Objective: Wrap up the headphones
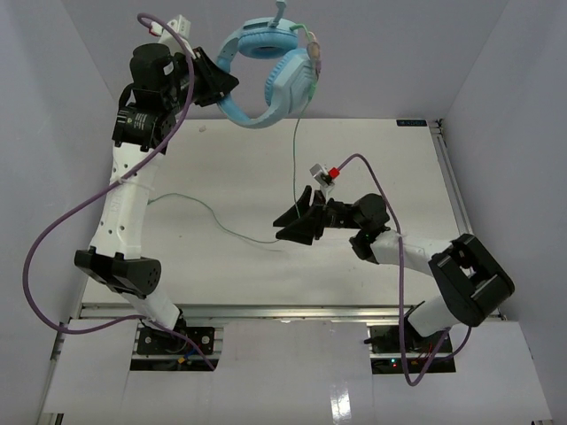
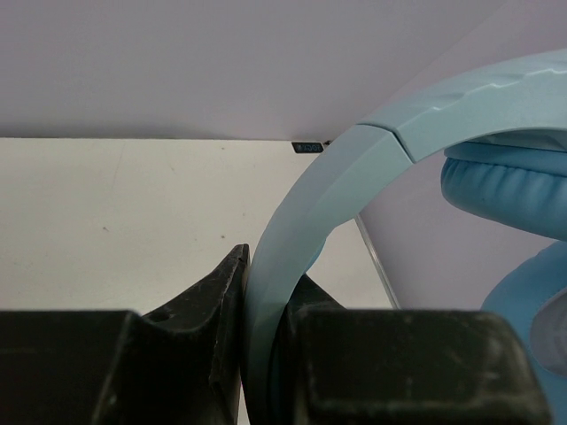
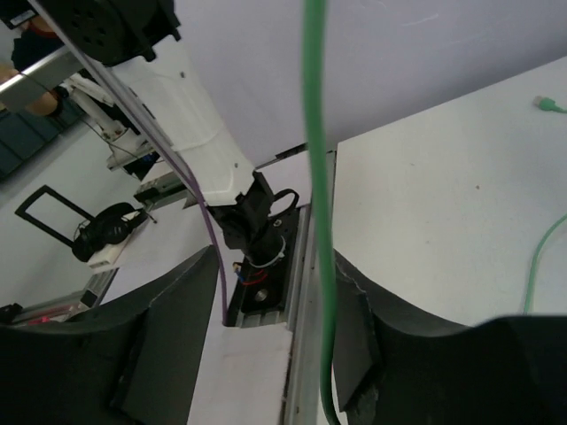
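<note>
while the left gripper (image 1: 229, 84) is clamping the smooth, curved headband (image 2: 297, 230) between its black fingers, the light blue headphones (image 1: 270, 71) are hanging high over the back middle of the matte white table (image 1: 221, 159), their padded oval cups showing. the thin pale-green cable (image 3: 315, 159) is dropping between the half-parted jaws of the right gripper (image 1: 291, 221), which is hovering mid-table, well apart from every edge.

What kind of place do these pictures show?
Most likely a robotics lab test cell: two robot arms are bolted to a metal rail at the edge of a white table, and plain white walls enclose it on three sides.
</note>
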### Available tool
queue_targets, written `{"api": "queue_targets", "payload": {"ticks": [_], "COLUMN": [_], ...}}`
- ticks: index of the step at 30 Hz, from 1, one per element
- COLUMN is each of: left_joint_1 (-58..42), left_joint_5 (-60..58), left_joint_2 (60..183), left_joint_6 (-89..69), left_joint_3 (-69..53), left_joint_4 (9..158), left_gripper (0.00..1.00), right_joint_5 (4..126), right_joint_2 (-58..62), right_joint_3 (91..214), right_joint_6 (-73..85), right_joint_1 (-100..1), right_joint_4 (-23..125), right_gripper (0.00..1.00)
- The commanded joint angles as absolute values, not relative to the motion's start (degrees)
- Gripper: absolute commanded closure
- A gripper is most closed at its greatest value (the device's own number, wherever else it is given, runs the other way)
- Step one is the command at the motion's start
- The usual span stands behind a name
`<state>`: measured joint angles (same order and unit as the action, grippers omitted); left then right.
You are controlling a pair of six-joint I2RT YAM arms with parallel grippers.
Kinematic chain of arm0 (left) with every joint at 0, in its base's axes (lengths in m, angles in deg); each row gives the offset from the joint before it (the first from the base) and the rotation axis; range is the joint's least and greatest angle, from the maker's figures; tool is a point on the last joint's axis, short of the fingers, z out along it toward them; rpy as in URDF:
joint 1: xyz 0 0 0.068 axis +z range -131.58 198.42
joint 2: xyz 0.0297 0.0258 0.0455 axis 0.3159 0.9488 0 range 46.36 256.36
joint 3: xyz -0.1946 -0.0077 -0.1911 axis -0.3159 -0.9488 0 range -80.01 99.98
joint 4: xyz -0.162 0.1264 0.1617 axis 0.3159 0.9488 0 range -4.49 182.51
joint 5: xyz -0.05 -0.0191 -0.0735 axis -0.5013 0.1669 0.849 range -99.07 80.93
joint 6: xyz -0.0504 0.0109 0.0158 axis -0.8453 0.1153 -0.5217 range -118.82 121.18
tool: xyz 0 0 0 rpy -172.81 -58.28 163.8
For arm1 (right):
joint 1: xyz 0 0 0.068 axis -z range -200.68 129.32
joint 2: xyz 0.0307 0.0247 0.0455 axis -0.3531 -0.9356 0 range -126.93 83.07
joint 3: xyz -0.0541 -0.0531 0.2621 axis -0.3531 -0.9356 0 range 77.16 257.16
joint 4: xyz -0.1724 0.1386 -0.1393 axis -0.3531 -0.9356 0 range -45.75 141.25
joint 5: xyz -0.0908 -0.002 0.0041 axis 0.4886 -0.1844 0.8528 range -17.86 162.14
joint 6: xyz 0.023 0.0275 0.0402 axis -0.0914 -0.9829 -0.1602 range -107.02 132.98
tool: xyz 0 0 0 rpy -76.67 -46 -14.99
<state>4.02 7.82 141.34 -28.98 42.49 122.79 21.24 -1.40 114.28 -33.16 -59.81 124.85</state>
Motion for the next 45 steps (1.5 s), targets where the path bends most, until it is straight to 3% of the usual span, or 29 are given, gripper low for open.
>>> {"api": "queue_targets", "payload": {"ticks": [1, 5, 11, 14, 16, 19, 21, 22, 23, 24, 28, 32, 36, 39, 45], "left_joint_1": [5.2, 6.3, 10.6, 11.7, 11.7, 11.7, 11.7, 11.5, 11.1, 10.3, 7.2, 1.9, -1.5, -4.4, -7.8], "left_joint_5": [10.7, 10.6, 9.5, 8.0, 5.5, 1.5, 0.1, -1.5, -3.8, -6.2, -13.8, -20.9, -22.6, -22.1, -18.7], "left_joint_2": [137.0, 136.8, 139.7, 141.6, 142.3, 143.3, 142.9, 142.2, 141.4, 140.6, 138.2, 139.8, 140.8, 141.2, 138.8], "left_joint_6": [-33.3, -33.4, -33.9, -34.5, -33.9, -31.5, -28.2, -25.8, -23.9, -22.1, -11.7, -2.1, 7.0, 12.5, 17.0], "left_joint_3": [42.9, 43.0, 46.6, 47.4, 47.7, 47.7, 45.7, 43.4, 41.5, 39.7, 30.0, 27.9, 24.3, 21.0, 12.0], "left_joint_4": [116.7, 116.7, 116.8, 115.5, 114.7, 114.6, 114.8, 114.9, 114.6, 114.1, 110.9, 111.0, 110.9, 111.0, 110.1], "left_gripper": [1.0, 1.0, 1.0, 1.0, 1.0, 1.0, 1.0, 1.0, 1.0, 1.0, 1.0, 1.0, 1.0, 1.0, 1.0], "right_joint_5": [23.9, 23.2, 14.6, 7.9, 5.7, 1.6, 2.5, 8.7, 16.4, 23.1, 43.1, 71.5, 95.0, 100.7, 99.2], "right_joint_2": [5.5, 7.2, 10.3, 11.1, 12.2, 14.7, 15.5, 15.4, 14.4, 12.9, 9.0, 7.7, 10.7, 11.8, 10.5], "right_joint_3": [112.3, 113.1, 112.2, 112.3, 113.5, 118.4, 126.8, 131.8, 138.0, 144.0, 154.8, 159.0, 154.2, 152.3, 163.6], "right_joint_6": [-31.8, -34.4, -33.0, -30.8, -28.7, -20.5, -3.1, 8.1, 20.6, 31.7, 46.0, 59.4, 74.3, 82.2, 80.7], "right_joint_1": [-61.5, -62.0, -62.2, -62.2, -62.2, -61.0, -59.1, -58.9, -59.7, -60.8, -62.5, -66.0, -66.6, -66.5, -65.9], "right_joint_4": [146.3, 146.2, 143.6, 140.3, 137.1, 123.2, 96.8, 70.0, 52.3, 45.1, 25.6, 21.6, 30.4, 38.7, 38.5], "right_gripper": [0.5, 0.72, 0.79, 0.92, 0.92, 0.92, 0.92, 0.92, 0.92, 0.92, 0.92, 0.92, 0.92, 0.92, 0.92]}}
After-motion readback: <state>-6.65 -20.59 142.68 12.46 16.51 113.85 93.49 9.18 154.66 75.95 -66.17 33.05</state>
